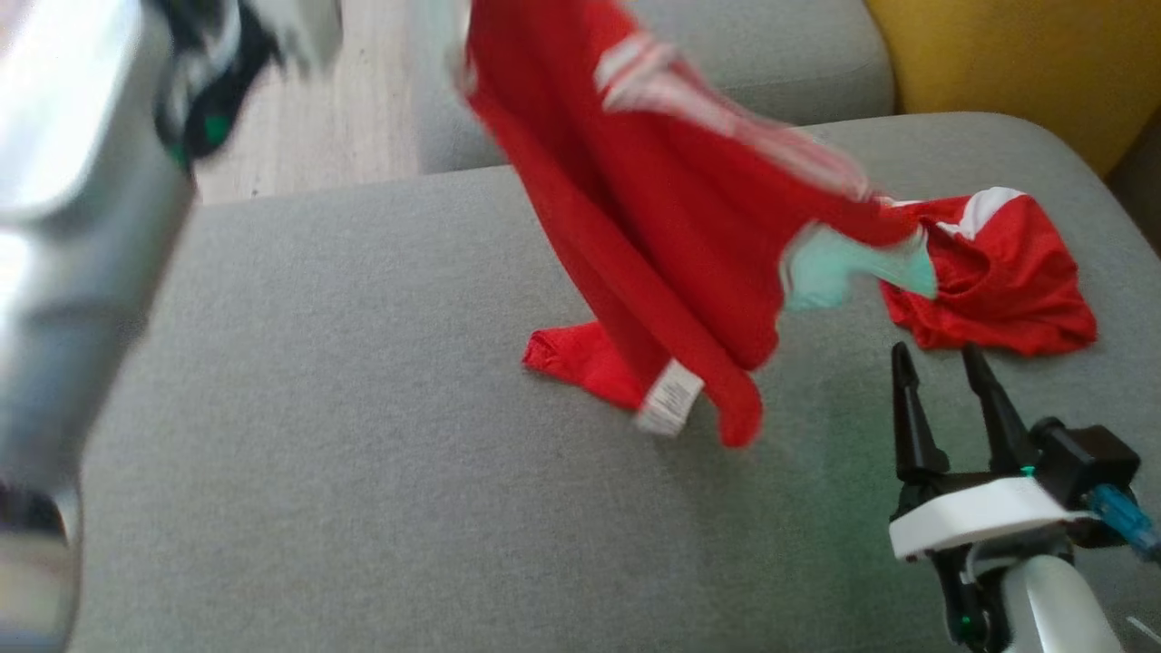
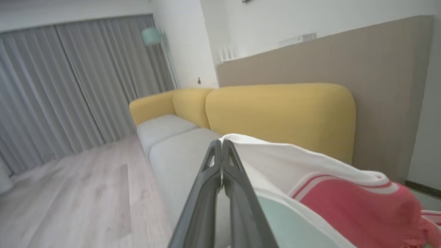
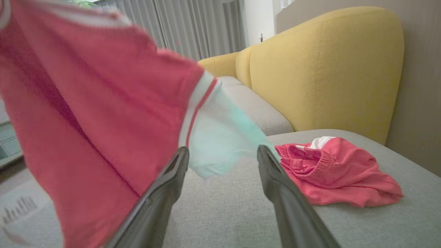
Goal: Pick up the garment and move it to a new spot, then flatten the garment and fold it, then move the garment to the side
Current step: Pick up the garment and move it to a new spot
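We have the garment (image 1: pixel 653 227) up in the air. The left fingers (image 2: pixel 215 162) are pressed together with no gap, and in the left wrist view its white trim lies right at their tips, so we take it that they are pinching that edge. From there the red cloth hangs in a long drape over the middle of the grey sofa seat (image 1: pixel 363 408), and its lowest corner touches the cushion. The right fingers (image 1: pixel 910 417) are spread wide and hold nothing, low over the seat's near right corner.

The cloth looks thin, light and fully limp. It folds into narrow pleats under its own weight and blurs as it swings, so we expect it to sway and bunch rather than keep any shape. It seems smooth, perhaps a sports knit, so a shallow pinch could slip. We would take hold at the doubled white-striped trim (image 1: pixel 689 91) or a hem corner, where the layers are thicker, and let the free right fingers catch the opposite edge by the mint panel (image 1: pixel 843 263) to spread it flat.

A second red garment (image 1: pixel 998 281) lies crumpled near the seat's far right corner, below the yellow backrest (image 3: pixel 327 69). We should keep it apart from ours.

A small white tag (image 1: pixel 669 397) hangs at the lower hem. It is too blurred for us to read any print or brand.
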Controlling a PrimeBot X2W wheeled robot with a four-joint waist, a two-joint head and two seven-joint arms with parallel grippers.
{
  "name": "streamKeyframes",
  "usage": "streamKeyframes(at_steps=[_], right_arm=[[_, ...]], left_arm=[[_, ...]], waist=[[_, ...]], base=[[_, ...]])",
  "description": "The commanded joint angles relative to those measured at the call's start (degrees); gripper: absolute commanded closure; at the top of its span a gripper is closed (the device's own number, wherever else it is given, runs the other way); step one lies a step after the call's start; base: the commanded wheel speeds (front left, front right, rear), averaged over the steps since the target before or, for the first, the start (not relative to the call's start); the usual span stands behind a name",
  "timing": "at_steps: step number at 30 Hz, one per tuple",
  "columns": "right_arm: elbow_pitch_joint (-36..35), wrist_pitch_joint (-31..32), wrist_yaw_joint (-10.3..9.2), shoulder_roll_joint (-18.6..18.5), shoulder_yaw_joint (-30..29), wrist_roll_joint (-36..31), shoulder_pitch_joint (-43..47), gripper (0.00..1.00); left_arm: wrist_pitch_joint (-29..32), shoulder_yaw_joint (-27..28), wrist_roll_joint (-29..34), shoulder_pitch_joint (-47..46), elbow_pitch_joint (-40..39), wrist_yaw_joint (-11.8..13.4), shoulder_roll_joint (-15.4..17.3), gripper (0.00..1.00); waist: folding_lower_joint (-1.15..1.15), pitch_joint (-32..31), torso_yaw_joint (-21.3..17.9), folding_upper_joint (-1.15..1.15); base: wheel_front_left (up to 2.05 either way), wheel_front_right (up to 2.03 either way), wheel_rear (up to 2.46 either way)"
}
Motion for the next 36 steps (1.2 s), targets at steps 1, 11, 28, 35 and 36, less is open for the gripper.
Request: streamKeyframes(at_steps=[1, 11, 28, 35, 36], right_arm=[[-1.7, -0.4, -0.04, -0.3, 0.5, -0.6, -1.7, 0.0], [-3.5, 0.8, -0.04, -0.3, 0.4, -1.7, -3.4, 0.0], [-4.1, 1.7, -0.04, -0.3, -0.5, -4.0, -5.9, 0.0], [-1.9, 1.4, -0.04, -0.3, -1.3, -4.2, -3.4, 0.0], [-1.7, 1.3, -0.04, -0.3, -1.4, -4.2, -2.8, 0.0]], left_arm=[[-0.8, 2.1, -1.0, 2.9, 0.0, 0.9, 3.0, 1.0], [-8.4, 3.4, -5.6, 25.4, 5.6, 4.8, 6.5, 1.0], [-26.9, 3.7, -2.2, 31.7, 13.4, 7.9, 1.8, 0.0], [-28.4, 5.5, -1.8, 36.4, 10.6, 8.3, 0.2, 0.0], [-28.5, 5.8, -1.7, 37.6, 9.7, 8.5, 0.2, 0.0]], waist=[[0.0, 0.9, 0.8, 0.0], [0.0, 6.8, 1.7, 0.0], [0.0, 9.9, 6.3, 0.0], [0.0, 3.0, 9.5, 0.0], [0.0, 2.0, 9.9, 0.0]], base=[[0.0, 0.0, 0.0], [0.0, 0.0, 0.0], [0.0, 0.0, 0.0], [0.0, 0.0, 0.0], [0.0, 0.0, 0.0]])
